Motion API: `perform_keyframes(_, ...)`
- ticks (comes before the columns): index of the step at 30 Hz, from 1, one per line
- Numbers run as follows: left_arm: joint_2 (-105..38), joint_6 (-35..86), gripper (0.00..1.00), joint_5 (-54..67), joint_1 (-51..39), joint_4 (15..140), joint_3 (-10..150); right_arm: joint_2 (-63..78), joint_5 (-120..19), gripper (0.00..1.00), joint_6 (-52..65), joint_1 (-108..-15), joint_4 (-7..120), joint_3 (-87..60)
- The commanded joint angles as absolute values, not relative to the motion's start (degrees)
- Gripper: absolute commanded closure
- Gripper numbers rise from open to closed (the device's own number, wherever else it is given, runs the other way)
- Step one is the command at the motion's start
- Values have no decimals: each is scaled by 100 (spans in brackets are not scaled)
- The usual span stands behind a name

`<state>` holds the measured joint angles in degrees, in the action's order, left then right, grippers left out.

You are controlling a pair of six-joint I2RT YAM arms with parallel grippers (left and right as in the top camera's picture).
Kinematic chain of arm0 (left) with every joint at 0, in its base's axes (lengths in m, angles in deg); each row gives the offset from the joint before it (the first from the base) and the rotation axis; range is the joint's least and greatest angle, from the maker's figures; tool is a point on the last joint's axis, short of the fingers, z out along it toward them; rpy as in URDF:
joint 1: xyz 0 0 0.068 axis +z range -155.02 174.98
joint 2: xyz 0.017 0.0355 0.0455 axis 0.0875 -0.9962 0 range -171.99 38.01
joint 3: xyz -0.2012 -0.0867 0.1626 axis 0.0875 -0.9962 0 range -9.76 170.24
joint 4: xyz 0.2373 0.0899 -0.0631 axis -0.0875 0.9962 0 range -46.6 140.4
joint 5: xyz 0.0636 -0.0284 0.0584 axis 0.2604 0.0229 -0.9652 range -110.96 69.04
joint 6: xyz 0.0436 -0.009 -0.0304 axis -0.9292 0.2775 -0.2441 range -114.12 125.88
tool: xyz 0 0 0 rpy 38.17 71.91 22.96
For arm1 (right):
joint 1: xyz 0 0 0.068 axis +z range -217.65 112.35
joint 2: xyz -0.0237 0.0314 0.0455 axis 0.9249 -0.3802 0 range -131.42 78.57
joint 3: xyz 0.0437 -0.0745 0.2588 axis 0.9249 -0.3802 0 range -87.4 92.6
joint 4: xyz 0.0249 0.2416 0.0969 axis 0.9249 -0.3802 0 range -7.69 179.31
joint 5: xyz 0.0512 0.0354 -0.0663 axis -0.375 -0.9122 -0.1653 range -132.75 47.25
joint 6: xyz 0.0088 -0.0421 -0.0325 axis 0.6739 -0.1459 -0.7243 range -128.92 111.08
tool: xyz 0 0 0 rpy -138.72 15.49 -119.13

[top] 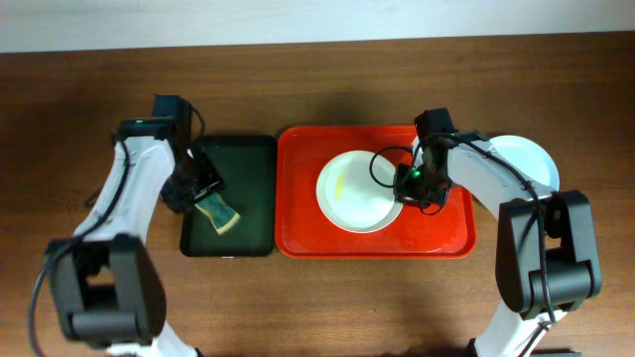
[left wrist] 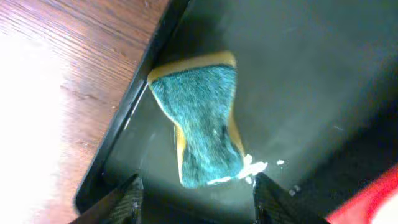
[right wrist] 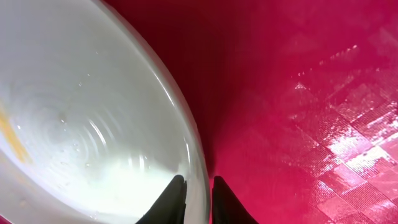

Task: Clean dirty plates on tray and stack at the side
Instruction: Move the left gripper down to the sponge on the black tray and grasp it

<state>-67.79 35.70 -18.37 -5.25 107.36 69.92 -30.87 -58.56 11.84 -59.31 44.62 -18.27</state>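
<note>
Two plates in view. The smeared plate point(top: 355, 193) sits in the red tray point(top: 298, 230), roughly mid-tray, with a yellow streak on its left half. The second plate point(top: 526, 159) is on the table point(top: 317, 79) just off the tray's right end, partly hidden under the right arm.

The right gripper point(top: 407, 186) is down at the smeared plate's right edge. In the wrist view its two fingers point(right wrist: 176, 200) are pinched together on the rim, one inside the dish and one outside over the red tray floor (whether the rim is lifted at all, I can't tell).

The left gripper point(top: 205, 186) hangs over the green tray point(top: 248, 164), which sits just left of the red one. Its fingers point(left wrist: 127, 200) are spread wide apart and gripping nothing. The sponge point(left wrist: 202, 124) lies flat in that tray, teal scrubby side up, near end about level with the fingertips. A few white foam bits point(left wrist: 255, 167) sit beside it.
</note>
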Motion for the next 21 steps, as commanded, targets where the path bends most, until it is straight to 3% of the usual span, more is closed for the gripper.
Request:
perform_keyframes(1, -7286, 3579, 52, -1711, -529, 10736, 7023, -3074, -5863, 83, 1101, -5938, 4453, -1731)
perform_keyframes(11, -7546, 3083, 67, -1623, -540, 10651, 7020, -3074, -5863, 83, 1103, -5938, 4469, -1731)
perform_keyframes(21, -7546, 3043, 68, -1645, -591, 10216, 6629, -3074, -5863, 83, 1103, -5936, 4475, -1731)
